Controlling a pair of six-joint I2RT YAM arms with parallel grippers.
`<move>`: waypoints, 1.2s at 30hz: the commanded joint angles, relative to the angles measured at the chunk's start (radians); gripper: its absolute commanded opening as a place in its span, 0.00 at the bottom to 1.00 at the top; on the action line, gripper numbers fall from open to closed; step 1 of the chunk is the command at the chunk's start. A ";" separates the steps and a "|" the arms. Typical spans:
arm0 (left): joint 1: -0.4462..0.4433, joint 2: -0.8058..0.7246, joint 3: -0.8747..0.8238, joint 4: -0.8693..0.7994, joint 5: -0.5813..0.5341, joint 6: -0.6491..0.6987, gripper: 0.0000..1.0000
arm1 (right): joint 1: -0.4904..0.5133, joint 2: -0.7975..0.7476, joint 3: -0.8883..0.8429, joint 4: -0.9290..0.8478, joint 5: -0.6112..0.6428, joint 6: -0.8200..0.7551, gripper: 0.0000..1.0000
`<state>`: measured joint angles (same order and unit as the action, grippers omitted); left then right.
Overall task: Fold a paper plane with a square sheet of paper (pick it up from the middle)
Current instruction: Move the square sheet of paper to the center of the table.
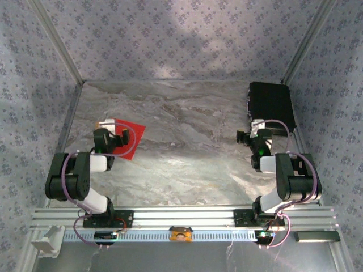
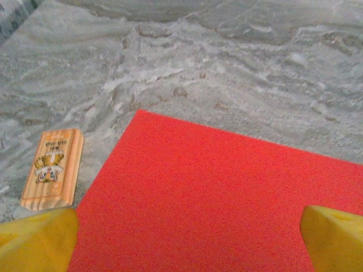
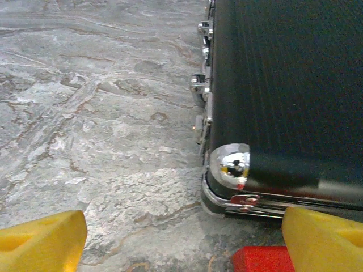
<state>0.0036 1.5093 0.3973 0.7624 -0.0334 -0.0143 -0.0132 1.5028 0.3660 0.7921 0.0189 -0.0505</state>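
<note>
**Step in hand: lift the sheet from its middle**

**Position.** The square sheet of paper (image 2: 215, 187) lies flat and unfolded on the left part of the surface (image 2: 238, 62). A small wooden block (image 2: 53, 168) sits just beside it. The left claw (image 2: 187, 243) is poised over the sheet, its fingers spread wide and holding nothing. The right claw (image 3: 181, 243) is also spread and empty. It faces the corner of a black case (image 3: 283, 85) at the far right, well apart from the sheet.

**Procedure (a judgement).**
1. Centre the left claw over the sheet's middle, not its edge.
2. Lower both pads evenly until they press the paper.
3. Close slowly so that a ridge bunches between the pads.
4. Avoid the block.
5. Lift straight up.

**Inventory.**
- Sheets: one
- Wooden blocks: one
- Black cases: one
- Small chunky red pieces: one small chunky red piece (image 3: 262, 259), beside the case
- Claws: two
</note>
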 commanded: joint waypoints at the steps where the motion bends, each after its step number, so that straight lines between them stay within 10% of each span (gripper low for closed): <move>1: 0.004 -0.126 0.050 -0.146 0.033 -0.010 1.00 | 0.025 -0.089 -0.005 -0.024 0.031 -0.030 0.96; 11: 0.033 -0.263 0.285 -0.684 -0.028 -0.257 1.00 | 0.067 -0.411 0.234 -0.691 0.125 0.277 0.99; 15: 0.094 -0.210 0.308 -0.678 0.221 -0.383 1.00 | 0.050 -0.425 0.377 -0.968 0.036 0.471 0.99; 24: 0.109 0.045 0.486 -0.805 0.393 -0.442 0.98 | 0.070 -0.368 0.398 -0.935 -0.356 0.492 0.99; 36: 0.067 0.254 0.578 -0.924 0.429 -0.453 0.90 | 0.140 -0.280 0.389 -0.885 -0.534 0.508 0.99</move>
<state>0.0963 1.7504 0.9421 -0.0895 0.4011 -0.4545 0.1081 1.2148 0.7441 -0.1150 -0.4370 0.4488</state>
